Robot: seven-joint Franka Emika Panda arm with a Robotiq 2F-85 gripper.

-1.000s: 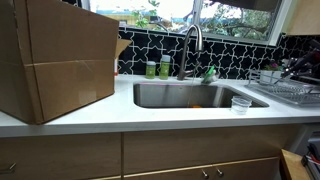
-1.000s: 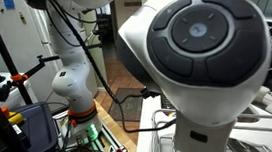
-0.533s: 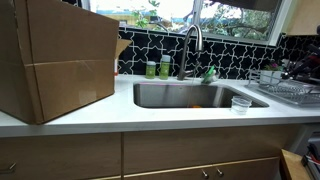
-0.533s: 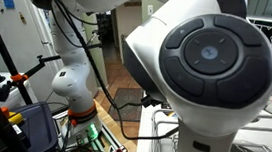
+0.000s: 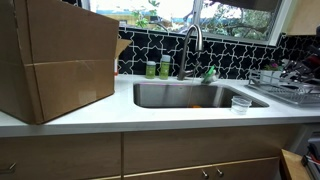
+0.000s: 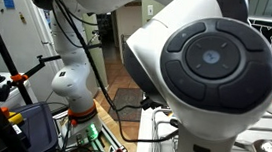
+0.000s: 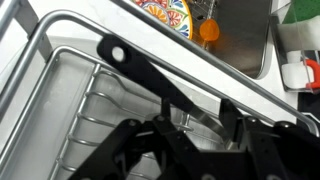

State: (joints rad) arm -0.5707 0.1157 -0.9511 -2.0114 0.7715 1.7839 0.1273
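In the wrist view my gripper hangs low over a wire dish rack, jaws apart. A utensil with a black handle and a hanging hole lies aslant across the rack. Its shiny metal shaft runs between my fingers and reaches the right-hand one. I cannot tell whether the fingers touch it. In an exterior view the gripper is a dark shape over the rack at the counter's far right. In an exterior view a large arm joint hides the gripper.
A steel sink with a tall faucet is in the counter, a clear cup beside it. A big cardboard box stands left. Green bottles line the backsplash. A patterned plate and an orange object lie beyond the rack.
The large arm joint has swung a little to the right and down in an exterior view. The dark gripper shape over the rack has shifted slightly. Counter items have not moved.
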